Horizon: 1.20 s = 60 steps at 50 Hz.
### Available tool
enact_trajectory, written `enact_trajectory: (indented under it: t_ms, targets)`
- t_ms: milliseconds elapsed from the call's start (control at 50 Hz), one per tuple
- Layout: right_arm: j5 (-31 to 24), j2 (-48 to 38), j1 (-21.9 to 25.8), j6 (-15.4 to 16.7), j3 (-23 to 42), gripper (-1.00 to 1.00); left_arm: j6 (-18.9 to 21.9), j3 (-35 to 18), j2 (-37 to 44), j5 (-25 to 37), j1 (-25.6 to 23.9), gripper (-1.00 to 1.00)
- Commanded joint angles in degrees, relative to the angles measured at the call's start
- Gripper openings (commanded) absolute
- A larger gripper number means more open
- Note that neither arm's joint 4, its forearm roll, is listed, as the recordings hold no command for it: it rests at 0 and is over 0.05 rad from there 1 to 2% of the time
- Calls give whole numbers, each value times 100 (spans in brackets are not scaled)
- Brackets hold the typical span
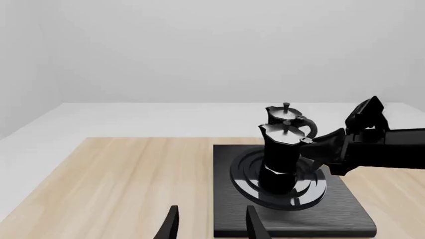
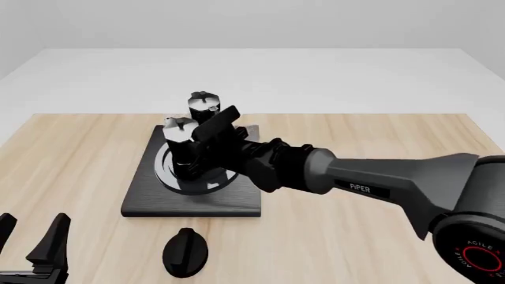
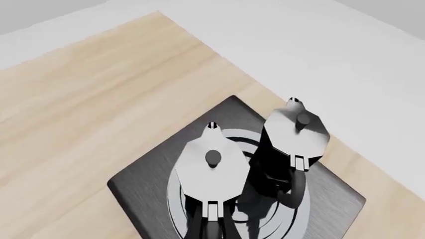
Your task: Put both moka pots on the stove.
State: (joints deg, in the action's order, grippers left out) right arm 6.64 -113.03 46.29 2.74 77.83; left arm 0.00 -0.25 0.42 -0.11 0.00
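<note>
Two silver-lidded black moka pots (image 3: 212,172), seemingly upright

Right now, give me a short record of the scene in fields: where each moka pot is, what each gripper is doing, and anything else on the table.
near moka pot: upright on the stove, over the ring burner
far moka pot: upright at the stove's far side, close behind the first
right gripper: at the pots, by the near one's handle; grip cannot be told
left gripper: open, holding nothing, at the table's near left
black round knob: on the table, in front of the stove
</note>
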Motion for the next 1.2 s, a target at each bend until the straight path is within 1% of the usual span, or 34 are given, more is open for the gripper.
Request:
enact_trajectory:
  t_ms: [20,640,660,680,700,740,760,900,940,980,1060,1080,1200]
  targets:
    - [39,-6,-14,-93,218,-100,0,0,0,0,0,100]
    - [54,-99,47,-215,132,-100,0,0,0,0,0,100]
    - [11,-113,34,-335,154,-100,0,0,0,0,0,100]
    - [14,-101,62,-311,133,-100,0,0,0,0,0,100]
    - [-1,-111,-5,-309,137,100,0,0,0,0,0,100]
    - [-5,-95,88,-400,101,100,0,0,0,0,0,100]
    - [16,-88,49,-364,82,100,0,0,0,0,0,100]
    - [25,-68,90,-483,21,100,0,0,0,0,0,100]
    - [25,-48,117,-456,0,100,0,0,0,0,0,100]
    - [0,-73,102,-528,21,100,0,0,0,0,0,100]
    - [16,-62,94,-514,-2,100,0,0,0,0,0,100]
    - [5,-43,124,-579,-27,100,0,0,0,0,0,100]
    - [9,63,117,-657,-143,100,0,0,0,0,0,100]
